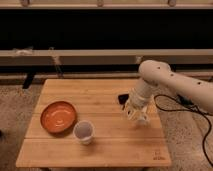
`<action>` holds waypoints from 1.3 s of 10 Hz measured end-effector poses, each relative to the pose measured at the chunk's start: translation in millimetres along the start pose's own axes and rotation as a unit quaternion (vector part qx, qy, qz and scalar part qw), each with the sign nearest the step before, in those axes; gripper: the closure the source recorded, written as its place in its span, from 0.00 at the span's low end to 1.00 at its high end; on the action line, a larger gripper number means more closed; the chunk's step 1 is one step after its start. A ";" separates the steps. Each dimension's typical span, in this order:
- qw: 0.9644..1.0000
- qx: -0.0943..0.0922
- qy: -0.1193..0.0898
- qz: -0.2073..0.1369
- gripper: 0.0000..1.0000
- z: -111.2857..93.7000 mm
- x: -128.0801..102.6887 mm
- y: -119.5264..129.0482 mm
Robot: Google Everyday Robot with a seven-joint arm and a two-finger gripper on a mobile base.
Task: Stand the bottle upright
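Right, gripper (135, 112) sits well above the bench (110, 145), near its right edge, mid-depth. The jaws are only part open. The bottle (142, 118) looks like the pale clear blob right at them, tilt unclear. My guess: light, thin-walled, slick, squashy, so grab mid-body and squeeze gently. The arm (170, 82) comes in from the right, wrist bent down.

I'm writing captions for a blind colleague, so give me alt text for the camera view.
A white robot arm reaches in from the right, its gripper well above the right-centre of a wooden table. An orange plate lies at the table's left with a white cup beside it, nearer the front edge; the bottle cannot be made out.
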 end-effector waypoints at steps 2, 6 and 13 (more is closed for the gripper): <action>0.999 0.006 -0.034 0.016 0.86 -7.6 8.4 -0.3; 0.988 0.038 -0.141 0.050 0.86 -28.6 25.3 -2.9; 0.977 0.070 -0.193 0.062 0.86 -46.8 28.0 -10.1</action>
